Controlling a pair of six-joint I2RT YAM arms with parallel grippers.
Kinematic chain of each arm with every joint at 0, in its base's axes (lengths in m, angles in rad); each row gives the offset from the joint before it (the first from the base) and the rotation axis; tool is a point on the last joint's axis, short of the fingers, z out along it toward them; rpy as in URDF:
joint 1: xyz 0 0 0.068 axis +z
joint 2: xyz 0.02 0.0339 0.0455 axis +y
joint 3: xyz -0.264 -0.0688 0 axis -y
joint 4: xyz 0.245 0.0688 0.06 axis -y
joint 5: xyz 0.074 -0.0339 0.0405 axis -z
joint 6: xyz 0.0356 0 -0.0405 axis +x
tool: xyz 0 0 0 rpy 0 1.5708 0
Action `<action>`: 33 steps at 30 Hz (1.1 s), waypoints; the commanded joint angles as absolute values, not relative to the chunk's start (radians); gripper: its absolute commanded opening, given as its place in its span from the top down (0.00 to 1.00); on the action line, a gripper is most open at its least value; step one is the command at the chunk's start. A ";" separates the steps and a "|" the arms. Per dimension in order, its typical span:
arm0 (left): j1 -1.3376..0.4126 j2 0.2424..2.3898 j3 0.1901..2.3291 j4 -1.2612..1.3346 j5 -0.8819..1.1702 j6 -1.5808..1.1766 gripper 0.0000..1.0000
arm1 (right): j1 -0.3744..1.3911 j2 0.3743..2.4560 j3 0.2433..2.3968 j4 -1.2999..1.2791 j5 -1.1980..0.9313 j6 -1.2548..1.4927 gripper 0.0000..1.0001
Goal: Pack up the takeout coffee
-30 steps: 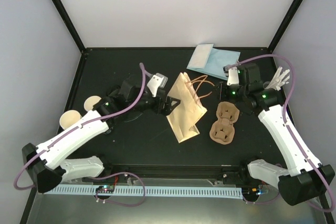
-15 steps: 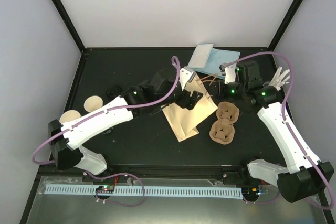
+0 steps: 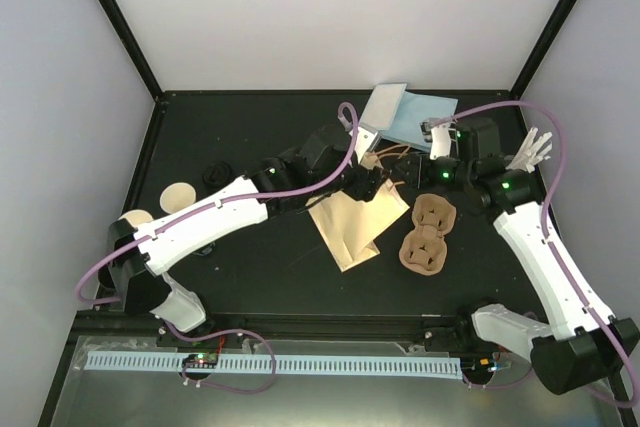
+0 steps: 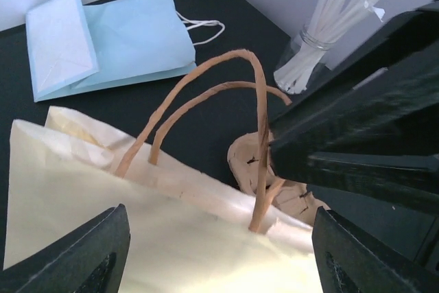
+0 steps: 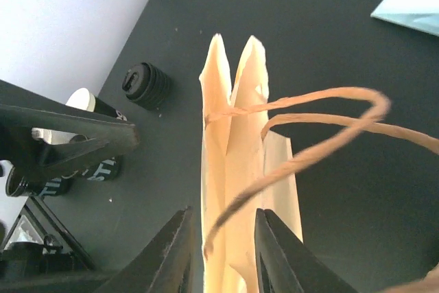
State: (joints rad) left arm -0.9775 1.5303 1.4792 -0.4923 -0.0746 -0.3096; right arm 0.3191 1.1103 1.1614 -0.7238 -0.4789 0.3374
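Note:
The tan paper bag [image 3: 350, 225] lies on the black table, its mouth and twisted handles [image 3: 385, 155] pointing to the back right. My left gripper [image 3: 367, 185] is over the bag's mouth. In the left wrist view it [image 4: 226, 259] is open wide, with the bag's upper panel [image 4: 158, 238] between the fingers. My right gripper [image 3: 418, 173] faces it from the right. It [image 5: 223, 255] stands slightly open around the bag's folded rim [image 5: 233, 169] and a handle end. I cannot make out the takeout coffee in any view.
A brown pulp cup carrier [image 3: 425, 237] lies right of the bag. Behind it are a light blue bag [image 3: 400, 112] and a jar of straws [image 3: 530, 152]. At the left are lidless cream cups [image 3: 180, 195] and a stack of black lids [image 3: 215, 172].
My left arm has swung right, from the bag's left side to over its mouth beside the right gripper. The bag's top has shifted right. The right gripper has barely moved.

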 commanded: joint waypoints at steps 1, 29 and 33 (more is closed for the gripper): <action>-0.980 1.515 1.497 -0.459 -0.112 -0.328 0.26 | 0.319 1.051 1.159 -0.665 -0.452 0.354 0.72; -0.985 1.724 1.720 -0.547 -0.069 -0.255 0.37 | 0.316 1.098 1.126 -0.664 -0.291 0.426 0.99; -0.985 1.753 1.754 -0.572 -0.055 -0.248 0.46 | 0.312 1.077 1.111 -0.655 -0.225 0.438 0.99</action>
State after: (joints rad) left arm -0.9775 1.7302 1.6825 -0.5236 -0.0795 -0.2718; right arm 0.3183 1.0985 1.1244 -0.6868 -0.2607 0.4160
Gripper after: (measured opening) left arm 0.570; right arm 0.025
